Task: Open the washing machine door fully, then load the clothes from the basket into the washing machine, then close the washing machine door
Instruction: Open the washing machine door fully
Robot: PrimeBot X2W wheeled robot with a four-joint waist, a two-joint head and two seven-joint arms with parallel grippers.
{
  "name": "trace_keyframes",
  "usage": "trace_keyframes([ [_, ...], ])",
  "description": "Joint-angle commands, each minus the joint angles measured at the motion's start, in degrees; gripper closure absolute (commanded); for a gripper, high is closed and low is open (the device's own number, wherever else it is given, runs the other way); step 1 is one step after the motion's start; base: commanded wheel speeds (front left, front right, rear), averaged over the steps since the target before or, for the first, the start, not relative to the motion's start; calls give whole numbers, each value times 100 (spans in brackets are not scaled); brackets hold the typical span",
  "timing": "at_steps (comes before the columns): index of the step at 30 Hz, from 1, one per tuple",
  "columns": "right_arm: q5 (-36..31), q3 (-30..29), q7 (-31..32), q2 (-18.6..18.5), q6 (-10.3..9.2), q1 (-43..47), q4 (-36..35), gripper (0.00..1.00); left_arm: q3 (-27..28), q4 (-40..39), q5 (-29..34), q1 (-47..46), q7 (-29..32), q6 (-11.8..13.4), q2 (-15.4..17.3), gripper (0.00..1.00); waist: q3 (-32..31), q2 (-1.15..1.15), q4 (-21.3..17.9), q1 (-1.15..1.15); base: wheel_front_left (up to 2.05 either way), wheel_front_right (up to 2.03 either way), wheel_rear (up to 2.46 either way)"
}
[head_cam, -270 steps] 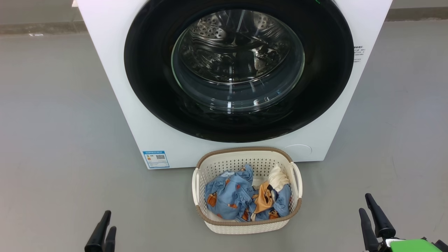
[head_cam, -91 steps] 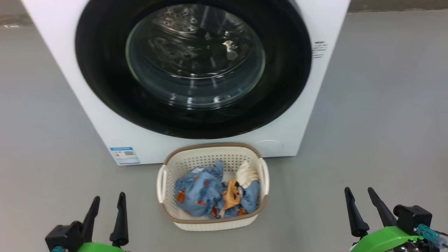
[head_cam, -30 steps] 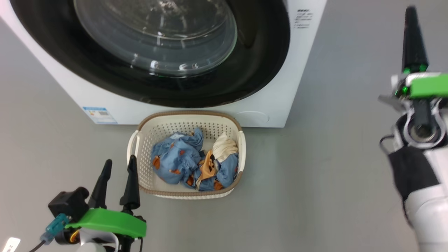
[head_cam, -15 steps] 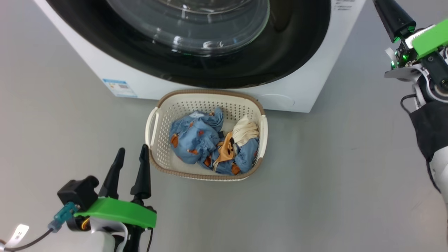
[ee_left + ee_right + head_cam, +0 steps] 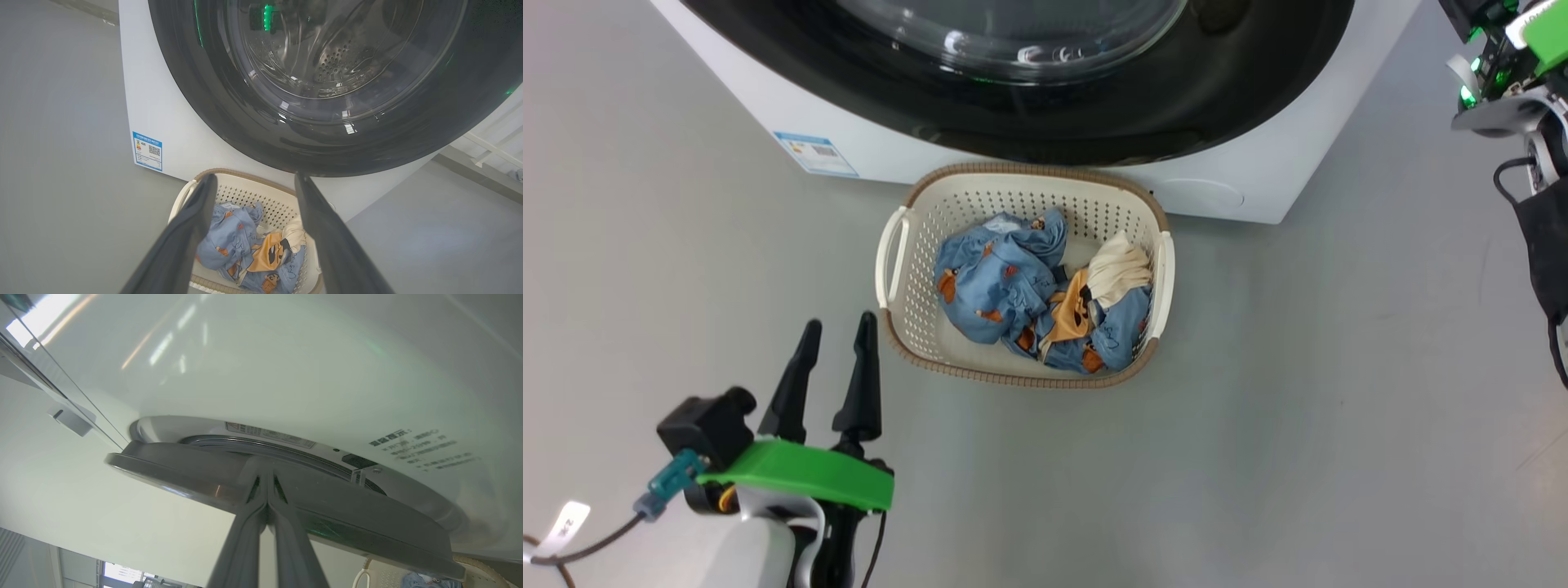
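left claw (image 5: 839, 322) wide beside basket (image 5: 1023, 173) | right claw (image 5: 266, 479) pressed closed at washing machine door (image 5: 184, 473) rim | clothes (image 5: 996, 286) in basket

Head cam overhead, wrist cams low; basket (image 5: 1013, 377) shared

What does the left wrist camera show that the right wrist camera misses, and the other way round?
Left wrist view: the open left claw, the steel drum behind the glass, and a blue label.
Right wrist view: the right claw, fingers together, with its tips at the edge of the washing machine door seen side-on, plus printed text on the white front.
Shared: the door, the washing machine, the basket and some of the blue clothes.
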Motion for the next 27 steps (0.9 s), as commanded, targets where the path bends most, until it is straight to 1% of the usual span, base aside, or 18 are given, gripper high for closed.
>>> trace_keyframes([
  [1, 29, 39, 72, 35, 9, -164, -112, 100, 150, -173, -23, -170, -37, -10, 79, 0, 74, 0, 20, 0, 0, 0, 0],
  [8, -29, 143, 259, 47, 9, -387, -14, 100, 71, -193, -107, -247, -37, -10, 79, 0, 231, 0, 85, 0, 0, 0, 0],
  [18, -211, 312, 275, 55, 9, -592, 11, 100, 43, -231, -207, -352, -37, -10, 79, 0, 439, 0, 164, 0, 0, 0, 0],
  [27, -287, 506, 376, 70, 9, -569, -65, 100, 35, -237, -246, -381, -37, -10, 79, 0, 462, 0, 157, 0, 0, 0, 0],
])
